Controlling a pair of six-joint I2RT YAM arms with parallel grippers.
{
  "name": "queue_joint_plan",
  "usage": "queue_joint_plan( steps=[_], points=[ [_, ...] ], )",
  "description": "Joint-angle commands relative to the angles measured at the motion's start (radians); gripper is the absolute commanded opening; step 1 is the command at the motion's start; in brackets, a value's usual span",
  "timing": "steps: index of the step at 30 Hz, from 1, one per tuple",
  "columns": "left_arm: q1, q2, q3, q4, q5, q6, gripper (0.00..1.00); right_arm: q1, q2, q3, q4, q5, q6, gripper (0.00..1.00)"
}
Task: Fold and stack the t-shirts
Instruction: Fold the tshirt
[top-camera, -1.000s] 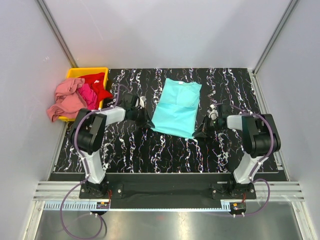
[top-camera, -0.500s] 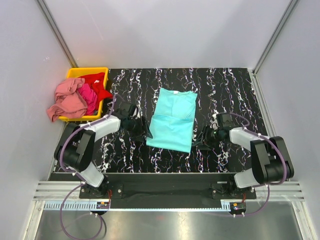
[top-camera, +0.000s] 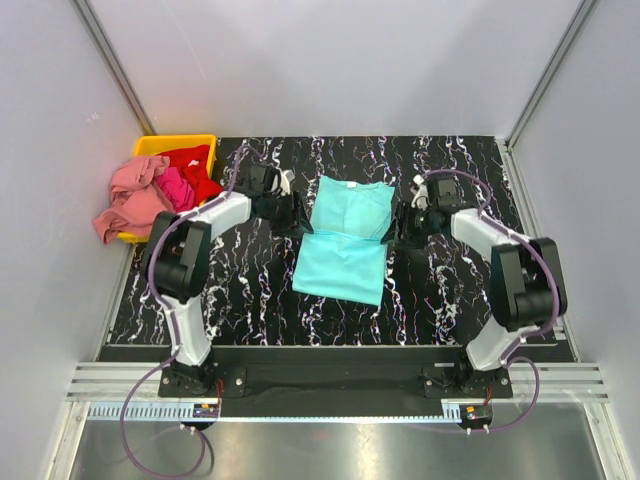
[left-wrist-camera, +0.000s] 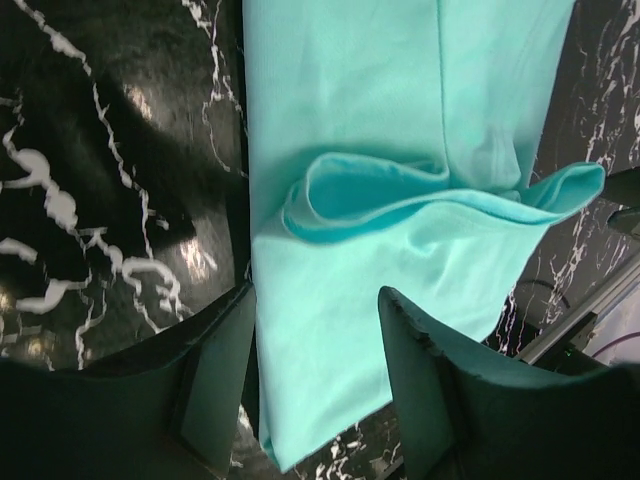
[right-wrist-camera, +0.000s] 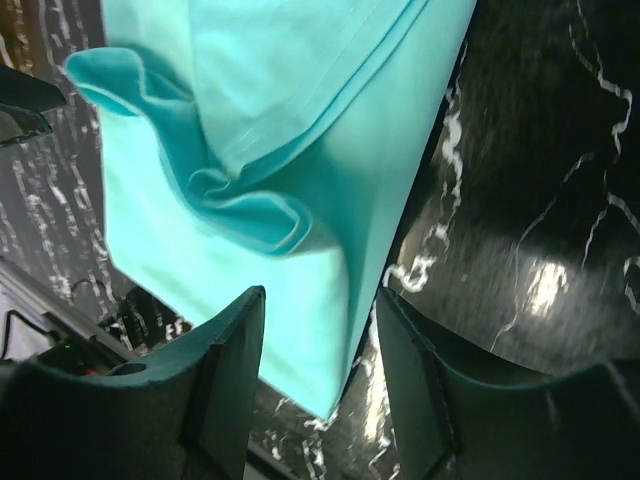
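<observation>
The turquoise t-shirt (top-camera: 343, 245) lies folded lengthwise on the black marbled table (top-camera: 450, 290), with a raised crosswise fold (left-wrist-camera: 400, 195) around its middle. My left gripper (top-camera: 297, 213) hovers at the shirt's left edge, jaws open, with cloth (left-wrist-camera: 340, 130) showing below the gap and nothing pinched. My right gripper (top-camera: 392, 225) stands open at the shirt's right edge over the cloth (right-wrist-camera: 270, 100). The salmon pink t-shirt (top-camera: 128, 198), magenta t-shirt (top-camera: 176, 187) and red t-shirt (top-camera: 196, 166) are heaped in and over the bin.
A yellow plastic bin (top-camera: 152, 146) stands at the table's far left corner, with the pink cloth spilling over its left side. Grey walls close in the table on three sides. A metal rail (top-camera: 330, 385) runs along the near edge.
Both grippers have opened and let go of the turquoise shirt. They moved from its near corners up along its sides to the middle. The shirt now lies a little closer to the near edge, with the same crosswise fold.
</observation>
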Motion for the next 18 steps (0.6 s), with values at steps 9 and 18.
queue_joint_plan(
  steps=[9, 18],
  points=[
    [0.009, 0.126, 0.116, 0.066, 0.081, 0.066, 0.53, 0.002, 0.123, 0.068, 0.088, -0.079, -0.135, 0.52],
    [0.009, 0.134, 0.140, 0.140, 0.092, 0.029, 0.26, 0.000, 0.154, 0.010, 0.220, -0.104, -0.091, 0.15]
  ],
)
